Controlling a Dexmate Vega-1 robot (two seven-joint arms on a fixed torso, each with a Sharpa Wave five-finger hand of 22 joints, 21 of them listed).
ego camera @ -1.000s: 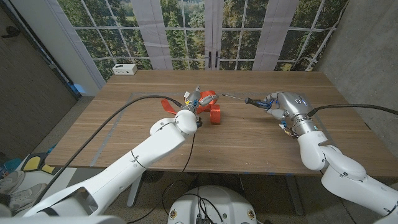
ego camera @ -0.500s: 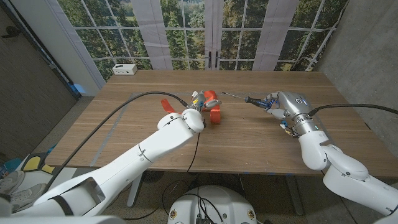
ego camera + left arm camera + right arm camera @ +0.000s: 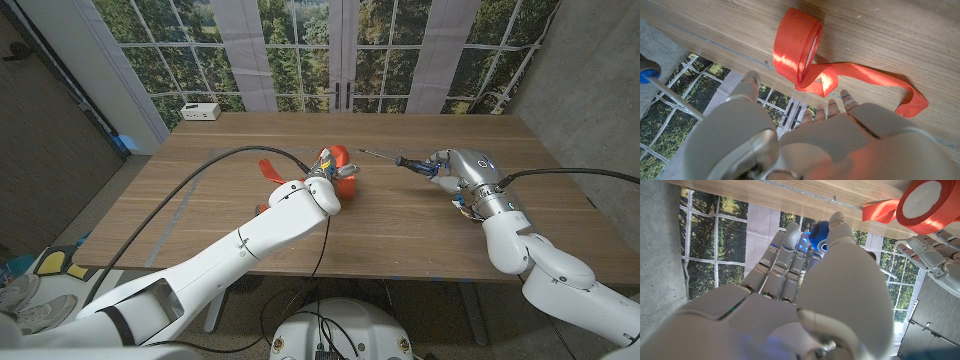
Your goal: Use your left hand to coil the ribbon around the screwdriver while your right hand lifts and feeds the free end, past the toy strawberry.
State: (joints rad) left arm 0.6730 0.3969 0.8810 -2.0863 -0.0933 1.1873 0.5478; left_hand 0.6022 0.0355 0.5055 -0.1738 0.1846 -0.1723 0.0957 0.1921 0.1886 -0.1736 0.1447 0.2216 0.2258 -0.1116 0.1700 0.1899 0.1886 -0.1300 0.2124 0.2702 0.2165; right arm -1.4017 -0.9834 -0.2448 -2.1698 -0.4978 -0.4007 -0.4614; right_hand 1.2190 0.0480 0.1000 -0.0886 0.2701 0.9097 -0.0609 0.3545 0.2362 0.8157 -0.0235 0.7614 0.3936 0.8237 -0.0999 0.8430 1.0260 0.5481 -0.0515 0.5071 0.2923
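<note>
Orange ribbon [image 3: 799, 44] just beyond left fingers [image 3: 832, 107]

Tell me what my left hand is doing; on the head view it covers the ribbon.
Observer: The left wrist view shows the left hand gripping nothing, with its fingers spread just short of the ribbon roll.
Operator: Is the roll lying flat?
Observer: No, it stands on its edge on the table.
Operator: And the free end?
Observer: The tail trails loose from the roll along the wood and curls at its tip.
Operator: Right hand?
Observer: The right wrist view shows the right hand closed around the blue screwdriver handle.
</note>
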